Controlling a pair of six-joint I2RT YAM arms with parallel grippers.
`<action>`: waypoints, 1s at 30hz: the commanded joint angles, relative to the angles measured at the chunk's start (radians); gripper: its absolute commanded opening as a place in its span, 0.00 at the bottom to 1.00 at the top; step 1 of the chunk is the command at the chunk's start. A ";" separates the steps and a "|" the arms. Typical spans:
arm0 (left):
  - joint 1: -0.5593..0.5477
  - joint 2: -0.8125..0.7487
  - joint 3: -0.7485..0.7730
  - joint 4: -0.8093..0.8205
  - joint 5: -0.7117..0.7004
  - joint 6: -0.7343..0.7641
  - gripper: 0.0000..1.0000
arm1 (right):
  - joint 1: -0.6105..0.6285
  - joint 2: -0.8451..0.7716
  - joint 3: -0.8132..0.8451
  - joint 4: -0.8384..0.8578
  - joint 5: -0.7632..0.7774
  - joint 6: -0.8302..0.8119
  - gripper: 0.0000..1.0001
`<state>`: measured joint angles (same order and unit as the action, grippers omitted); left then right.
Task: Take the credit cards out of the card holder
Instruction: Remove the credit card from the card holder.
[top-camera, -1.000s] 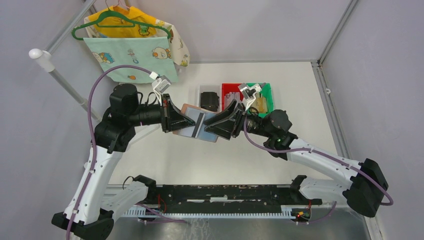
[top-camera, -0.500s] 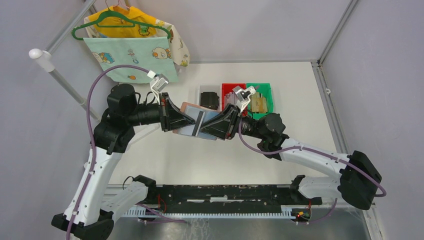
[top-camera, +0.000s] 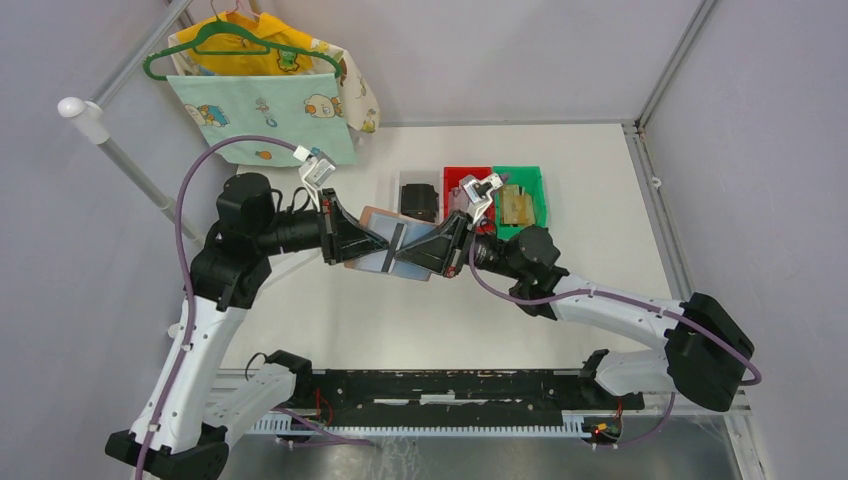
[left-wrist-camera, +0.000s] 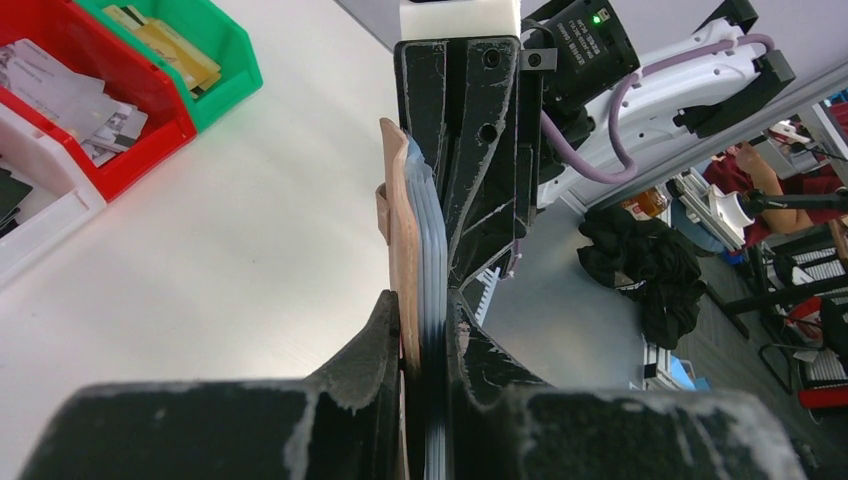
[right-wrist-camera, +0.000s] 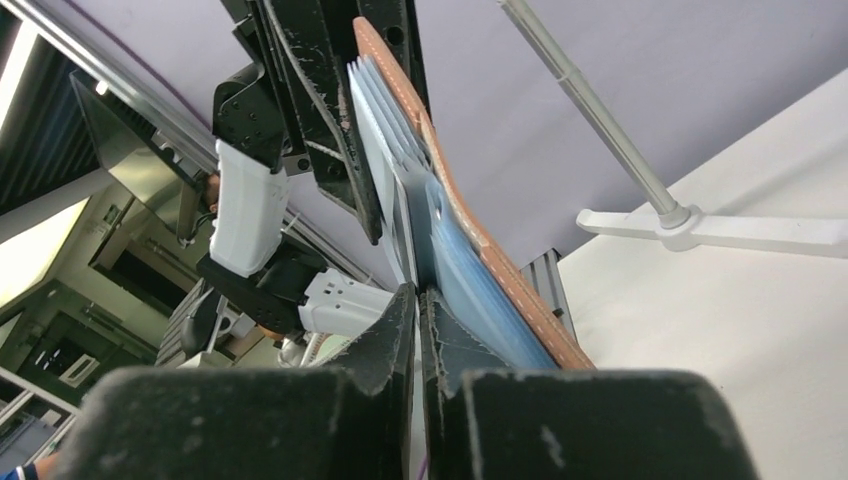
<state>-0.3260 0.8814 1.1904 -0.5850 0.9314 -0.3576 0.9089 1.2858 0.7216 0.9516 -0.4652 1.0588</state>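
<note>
The card holder (top-camera: 376, 215), pinkish-tan with blue-grey sleeves, hangs open above the table between both arms. My left gripper (top-camera: 370, 245) is shut on its left half; in the left wrist view the jaws (left-wrist-camera: 425, 310) clamp the tan cover (left-wrist-camera: 398, 220) and the sleeves together. My right gripper (top-camera: 407, 256) meets the holder from the right. In the right wrist view its jaws (right-wrist-camera: 416, 300) are closed on the thin edge of a pale credit card (right-wrist-camera: 385, 165) that stands among the fanned sleeves beside the tan cover (right-wrist-camera: 470, 230). How deep the card sits is hidden.
Behind the holder stand a white bin with a black block (top-camera: 418, 200), a red bin (top-camera: 462, 178) and a green bin (top-camera: 525, 195) with golden-tan items. Clothes on a green hanger (top-camera: 265, 90) hang from a rack pole (top-camera: 130, 165) at the back left.
My right gripper has moved left onto the holder's open side and its jaws have closed from about half open. The left gripper has kept its hold and barely moved.
</note>
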 joint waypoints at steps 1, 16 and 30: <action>-0.019 0.001 -0.011 0.018 0.077 -0.023 0.16 | 0.012 -0.012 0.044 -0.027 0.096 -0.024 0.03; -0.018 0.009 0.011 0.054 0.091 -0.076 0.18 | 0.010 -0.099 -0.131 0.162 0.120 0.005 0.00; -0.019 0.004 -0.017 0.070 0.032 -0.092 0.21 | 0.025 -0.042 -0.025 0.059 0.123 -0.027 0.31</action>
<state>-0.3405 0.9024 1.1728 -0.5724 0.9478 -0.4068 0.9276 1.2232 0.6334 1.0317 -0.3614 1.0603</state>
